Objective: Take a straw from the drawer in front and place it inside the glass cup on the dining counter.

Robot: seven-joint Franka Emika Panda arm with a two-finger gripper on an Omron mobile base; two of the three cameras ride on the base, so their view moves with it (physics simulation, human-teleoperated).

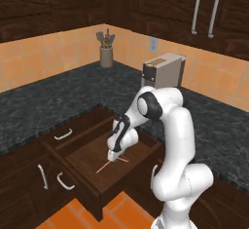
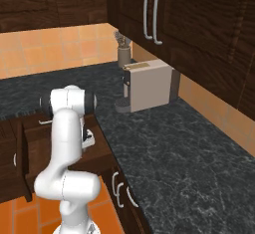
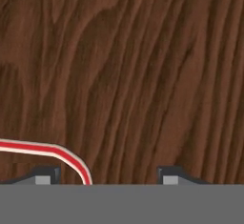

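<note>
The drawer (image 1: 104, 167) is pulled out, and the gripper (image 1: 113, 158) is put low inside it, right over the wood floor. The straw (image 1: 108, 164) is seen lying flat on that floor, under the gripper. In the hand view the straw (image 3: 45, 149) is seen coming in from the left and bending down near the left fingertip (image 3: 45, 176), while the right fingertip (image 3: 170, 175) is kept well apart from it. The jaws are held partly open, with a wide gap between them, and nothing is gripped yet. It is judged that the straw could be missed, because it is so thin and lies close to one fingertip and not in the middle. It could be pushed aside or rolled away when the jaws are shut. It could also be pinched only at the bent tip and then dropped on the way up. The drawer walls are well clear of the gripper, so room is left for side moves. The front edge could be bumped if the straw is swung out low. Open room is found straight up, above the drawer and the black counter (image 1: 48, 106).
</note>
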